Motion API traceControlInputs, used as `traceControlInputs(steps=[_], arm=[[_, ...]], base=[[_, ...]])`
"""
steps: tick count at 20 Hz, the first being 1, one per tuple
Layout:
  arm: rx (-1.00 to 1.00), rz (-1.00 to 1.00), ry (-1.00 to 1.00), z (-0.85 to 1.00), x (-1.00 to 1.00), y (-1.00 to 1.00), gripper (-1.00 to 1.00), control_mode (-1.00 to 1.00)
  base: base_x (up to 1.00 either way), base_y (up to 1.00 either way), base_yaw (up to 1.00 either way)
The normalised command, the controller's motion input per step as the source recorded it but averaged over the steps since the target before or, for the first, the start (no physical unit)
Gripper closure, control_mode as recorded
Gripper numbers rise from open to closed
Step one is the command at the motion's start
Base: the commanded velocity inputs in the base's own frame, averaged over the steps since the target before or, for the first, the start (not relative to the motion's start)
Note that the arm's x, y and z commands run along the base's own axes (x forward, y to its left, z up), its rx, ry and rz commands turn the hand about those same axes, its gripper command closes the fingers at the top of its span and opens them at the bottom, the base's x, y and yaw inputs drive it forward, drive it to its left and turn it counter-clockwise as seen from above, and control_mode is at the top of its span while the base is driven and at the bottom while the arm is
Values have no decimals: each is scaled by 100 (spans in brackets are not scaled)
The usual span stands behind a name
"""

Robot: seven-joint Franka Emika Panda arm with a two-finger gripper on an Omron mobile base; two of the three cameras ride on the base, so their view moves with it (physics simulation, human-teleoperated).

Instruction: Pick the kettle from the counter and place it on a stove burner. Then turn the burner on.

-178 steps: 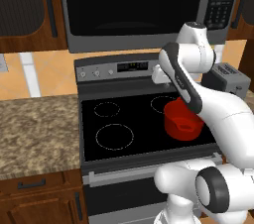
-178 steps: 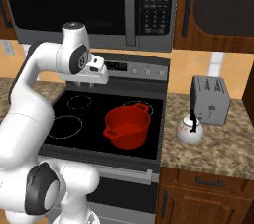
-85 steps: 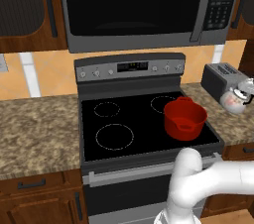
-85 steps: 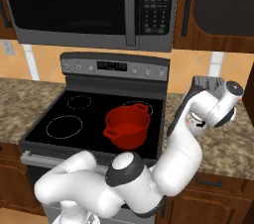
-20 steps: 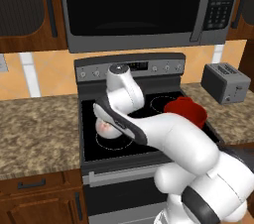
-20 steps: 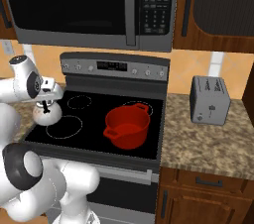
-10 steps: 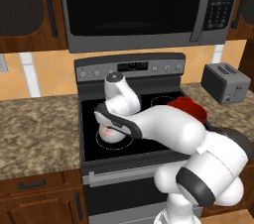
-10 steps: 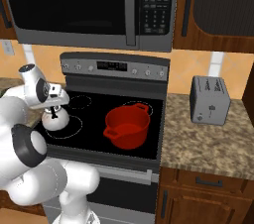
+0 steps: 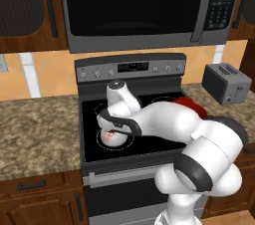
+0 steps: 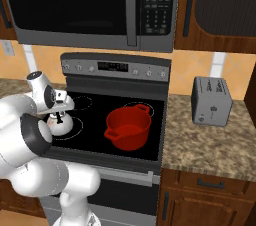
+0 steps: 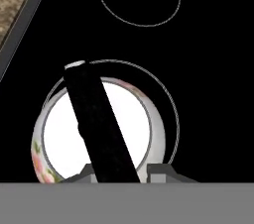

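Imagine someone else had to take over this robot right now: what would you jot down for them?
Gripper: shut on the kettle's black handle.
Kettle: over the large front-left stove burner, inside its white ring; whether it rests on the glass or hangs just above, I cannot tell.
Red pot: on the cooktop's right side, apart from the kettle.
Done: kettle off the counter.
Left: set down and release if needed, then turn the burner on.

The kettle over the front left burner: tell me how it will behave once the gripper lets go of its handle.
The kettle looks rigid and round-bodied, so it will probably sit steady inside the burner ring if released gently. Its glossy white shell suggests ceramic, likely fragile if dropped. The gripper is shut on the black arched handle; hanging from that thin arch, the kettle may swing a little.
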Motion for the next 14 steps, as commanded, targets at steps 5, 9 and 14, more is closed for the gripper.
traceControlInputs(steps=[5,9,14], arm=[[0,0,-4,-1,21,-5,100,-100],[0,0,0,0,0,0,-100,-100],[0,0,0,2,0,0,-100,-100]], base=[[0,0,0],[0,0,0],[0,0,0]])
